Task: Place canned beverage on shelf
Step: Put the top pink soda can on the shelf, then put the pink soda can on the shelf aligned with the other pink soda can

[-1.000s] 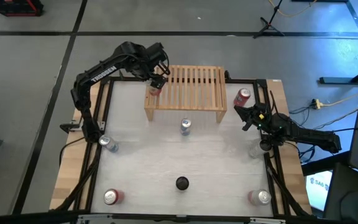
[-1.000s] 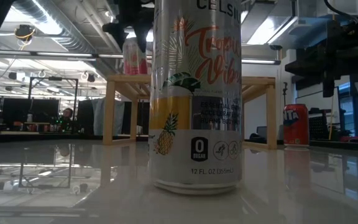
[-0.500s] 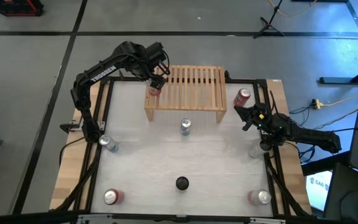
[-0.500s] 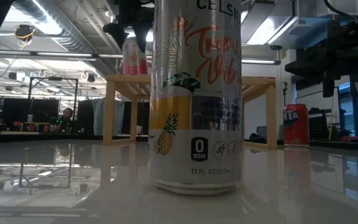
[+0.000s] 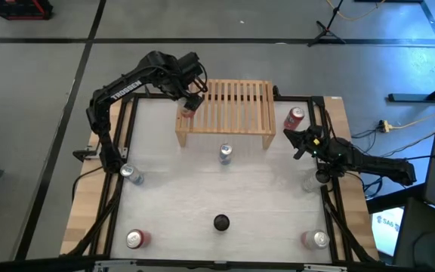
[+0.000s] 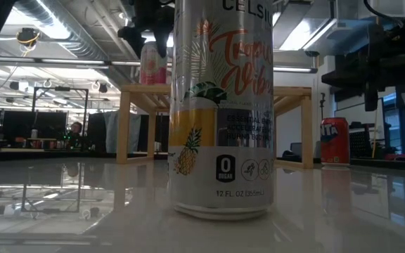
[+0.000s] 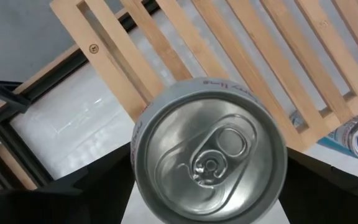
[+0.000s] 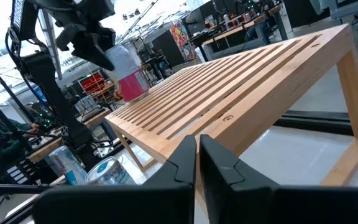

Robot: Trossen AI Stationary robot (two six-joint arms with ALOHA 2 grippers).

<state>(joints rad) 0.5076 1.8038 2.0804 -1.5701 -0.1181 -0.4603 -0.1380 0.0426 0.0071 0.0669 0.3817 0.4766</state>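
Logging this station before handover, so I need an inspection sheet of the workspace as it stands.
Surface: white table, glossy.
Job's things: pink can upright at the left end of the shelf.
Clutter: red can right of the shelf; blue can in front; tall pineapple-print can nearest the low camera; more cans near the corners.
Grippers: left gripper over the pink can, fingers spread; right gripper shut, empty, at the right edge.
Cables: leads on the floor, right.
Surroundings: grey floor, stands; desks behind.
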